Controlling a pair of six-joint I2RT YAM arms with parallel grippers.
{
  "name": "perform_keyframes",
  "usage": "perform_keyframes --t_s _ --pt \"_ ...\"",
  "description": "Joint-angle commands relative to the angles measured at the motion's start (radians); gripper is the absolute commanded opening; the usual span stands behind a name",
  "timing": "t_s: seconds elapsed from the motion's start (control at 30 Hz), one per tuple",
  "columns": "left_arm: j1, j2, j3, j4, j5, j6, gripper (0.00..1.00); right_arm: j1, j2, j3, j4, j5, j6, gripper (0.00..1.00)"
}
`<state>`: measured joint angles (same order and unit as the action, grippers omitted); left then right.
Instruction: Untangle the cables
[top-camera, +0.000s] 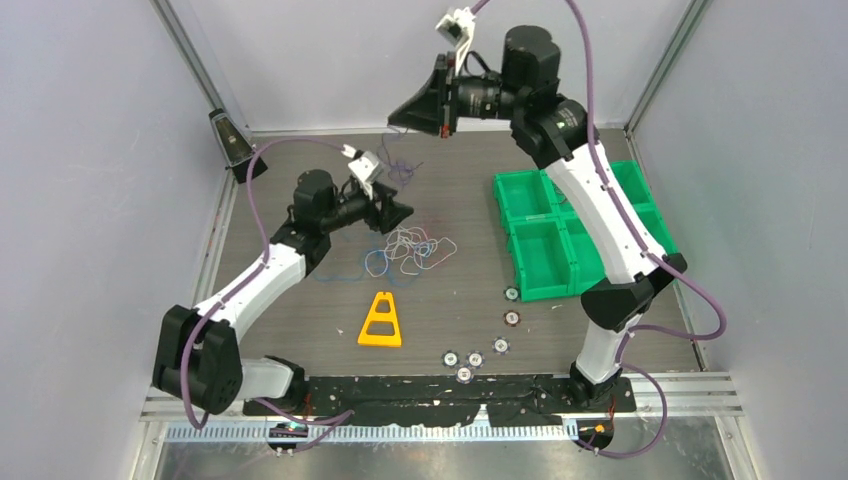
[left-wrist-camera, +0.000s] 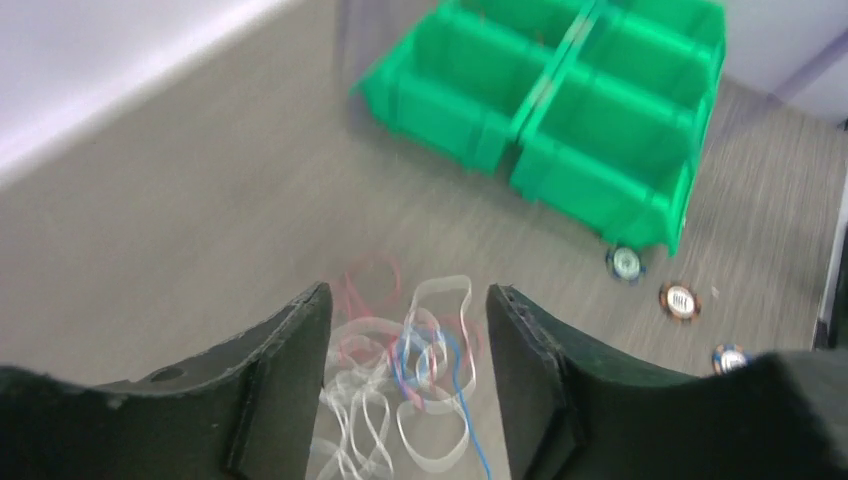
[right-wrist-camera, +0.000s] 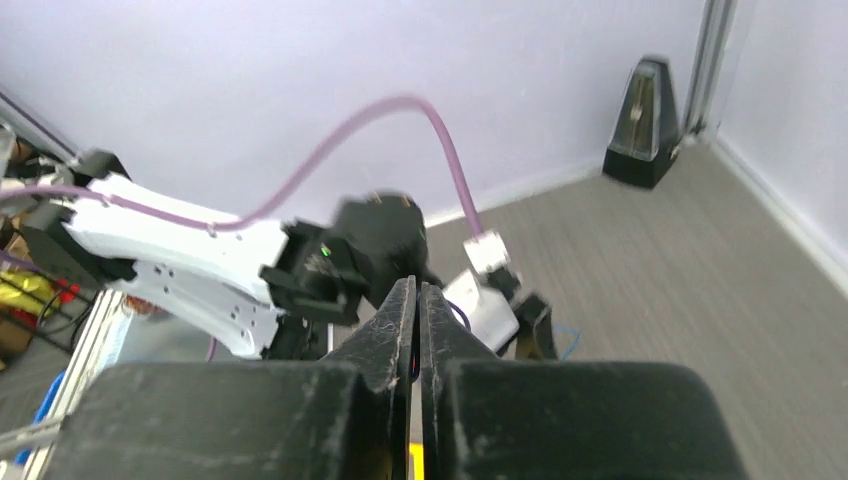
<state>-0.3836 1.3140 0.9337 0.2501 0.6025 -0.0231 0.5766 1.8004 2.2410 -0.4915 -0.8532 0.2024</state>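
The cables (top-camera: 412, 250) lie as a loose bundle of white, red and blue loops mid-table. My left gripper (top-camera: 400, 212) hovers just behind them, open. In the left wrist view the bundle (left-wrist-camera: 420, 350) shows blurred on the table between and below the spread fingers of that gripper (left-wrist-camera: 408, 295), which hold nothing. My right gripper (top-camera: 392, 122) is raised high at the back, shut. A thin dark blue strand (top-camera: 398, 165) hangs from its tip toward the table. In the right wrist view the right gripper (right-wrist-camera: 417, 290) is shut, with a trace of blue and red between the fingers.
Green bins (top-camera: 545, 240) (left-wrist-camera: 560, 110) stand right of the bundle. A yellow triangular piece (top-camera: 381, 320) lies in front of it, several round tokens (top-camera: 465, 360) near the front edge. A black metronome-shaped object (top-camera: 230, 135) (right-wrist-camera: 645, 125) stands in the back left corner. One blue loop (top-camera: 335, 275) lies apart, left of the bundle.
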Motion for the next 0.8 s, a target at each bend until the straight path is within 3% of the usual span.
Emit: perform_keyframes --t_s 0.0,0.17,0.2,0.23,0.33,0.37,0.63,0.77 --pt "0.093 0.001 -0.159 0.024 -0.017 -0.102 0.53 -0.058 -0.025 0.118 0.127 0.039 0.129 0.05" --pt "0.155 -0.047 -0.22 -0.03 -0.004 -0.112 0.17 -0.153 -0.065 0.086 0.126 0.048 0.169 0.05" --pt "0.155 -0.061 -0.223 -0.042 -0.002 -0.096 0.15 -0.185 -0.073 0.067 0.105 0.049 0.154 0.06" --pt "0.154 -0.074 -0.221 -0.055 0.007 -0.078 0.23 -0.202 -0.089 0.058 0.088 0.052 0.142 0.05" --pt "0.149 -0.103 -0.184 -0.144 0.003 -0.025 0.62 -0.304 -0.131 0.006 -0.052 0.073 0.042 0.06" --pt "0.148 -0.11 -0.17 -0.175 -0.001 -0.005 0.67 -0.332 -0.162 -0.011 -0.081 0.074 0.025 0.05" --pt "0.138 -0.116 -0.051 -0.342 0.014 0.078 0.98 -0.764 -0.346 -0.213 -0.522 0.092 -0.282 0.05" --pt "0.122 -0.1 -0.016 -0.377 0.025 0.081 1.0 -0.971 -0.42 -0.364 -0.665 0.103 -0.495 0.06"
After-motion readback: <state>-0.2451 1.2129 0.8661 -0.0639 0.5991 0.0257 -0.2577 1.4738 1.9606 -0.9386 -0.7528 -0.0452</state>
